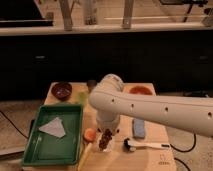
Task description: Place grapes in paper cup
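My white arm reaches in from the right across the wooden table (pixel 160 155). My gripper (pixel 106 134) hangs below the arm's bulky end, near the table's front middle. It is shut on the grapes (pixel 105 140), a dark reddish-brown bunch. The grapes hang right at the mouth of the small white paper cup (pixel 102 147), which stands upright on the table. The arm hides the upper part of the gripper, and the grapes hide most of the cup.
A green tray (pixel 45 152) holding a white napkin (pixel 53 127) lies at the left. An orange fruit (pixel 90 134) sits beside the cup. A blue block (pixel 139 128) and a white-handled brush (pixel 146 145) lie to the right. A maroon bowl (pixel 62 90), a small dark cup (pixel 91 85) and an orange bowl (pixel 140 91) stand at the back.
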`<state>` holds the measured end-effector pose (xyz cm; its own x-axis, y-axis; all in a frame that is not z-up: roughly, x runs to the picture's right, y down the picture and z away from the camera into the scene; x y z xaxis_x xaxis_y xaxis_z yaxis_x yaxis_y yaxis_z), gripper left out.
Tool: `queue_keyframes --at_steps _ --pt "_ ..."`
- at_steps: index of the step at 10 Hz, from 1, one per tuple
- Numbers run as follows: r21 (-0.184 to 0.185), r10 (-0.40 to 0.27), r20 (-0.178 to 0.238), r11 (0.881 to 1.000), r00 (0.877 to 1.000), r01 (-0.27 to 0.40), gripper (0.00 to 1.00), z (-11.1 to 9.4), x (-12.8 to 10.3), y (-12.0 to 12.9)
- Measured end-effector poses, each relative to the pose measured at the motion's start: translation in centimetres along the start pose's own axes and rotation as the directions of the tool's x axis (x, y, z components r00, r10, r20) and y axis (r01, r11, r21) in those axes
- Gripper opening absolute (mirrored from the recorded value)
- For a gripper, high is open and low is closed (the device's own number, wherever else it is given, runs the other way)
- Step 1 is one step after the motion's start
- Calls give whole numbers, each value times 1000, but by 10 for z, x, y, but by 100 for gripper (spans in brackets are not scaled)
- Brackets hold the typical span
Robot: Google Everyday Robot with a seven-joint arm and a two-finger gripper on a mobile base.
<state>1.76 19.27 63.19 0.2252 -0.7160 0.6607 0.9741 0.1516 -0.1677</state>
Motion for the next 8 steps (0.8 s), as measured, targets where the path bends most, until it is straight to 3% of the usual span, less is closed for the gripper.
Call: queue_keyframes --at_steps 5,6,8 --pt "4 -12 18 1000 1000 12 2 9 0 -3" --pt "5 -12 23 1000 1000 11 6 11 0 -3" --pt "3 -13 31 1000 999 13 24 13 0 -4"
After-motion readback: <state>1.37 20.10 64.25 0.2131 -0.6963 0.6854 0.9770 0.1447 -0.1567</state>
